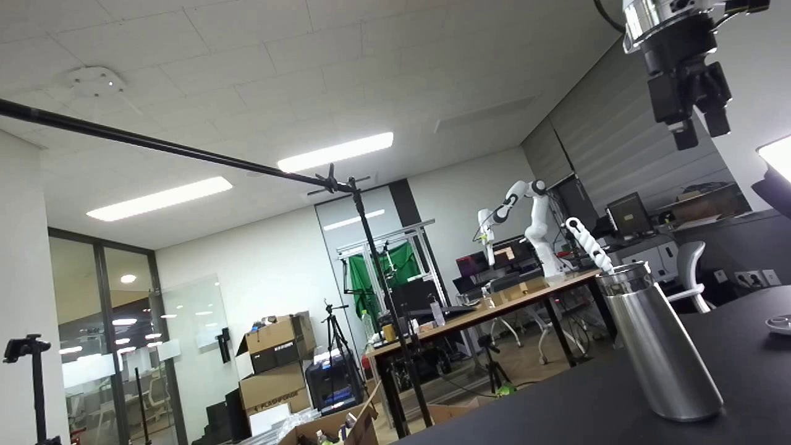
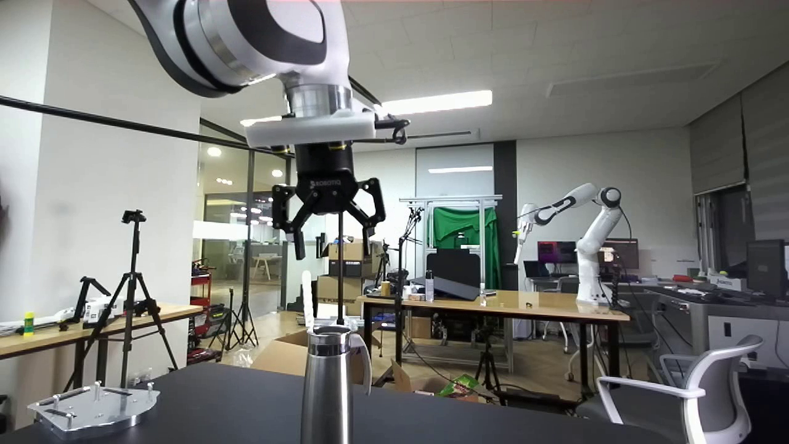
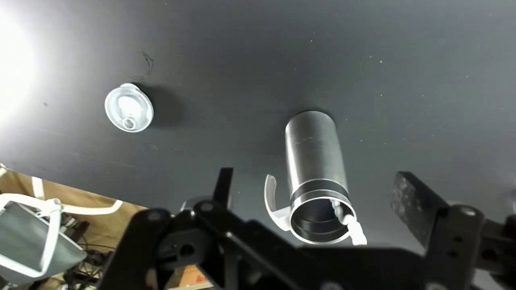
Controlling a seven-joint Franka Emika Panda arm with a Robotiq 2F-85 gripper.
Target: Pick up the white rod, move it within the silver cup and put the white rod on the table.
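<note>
And here the pick-up is judged to be the step in hand, with the white rod [image 2: 307, 299] not yet gripped. It is held up only by the silver cup [image 2: 328, 394]: the lower end is hidden inside, the twisted upper part is seen poking out and leaned on the left edge, in an exterior view. Overhead, the gripper [image 2: 334, 243] is spread wide, jaws set well apart, and nothing is held! The cup is stood upright on the black table [image 2: 234, 407], its handle [image 2: 365, 364] turned to the right; farther right, a round pale lid [image 1: 781, 325] is seen in an exterior view. And next? The rod is seen left of the gripper's middle in both exterior views, so a shift left would seem called for, then a descent until its top is straddled, and a firm squeeze. After that, the stirring and the laying down on the table are judged to remain.
</note>
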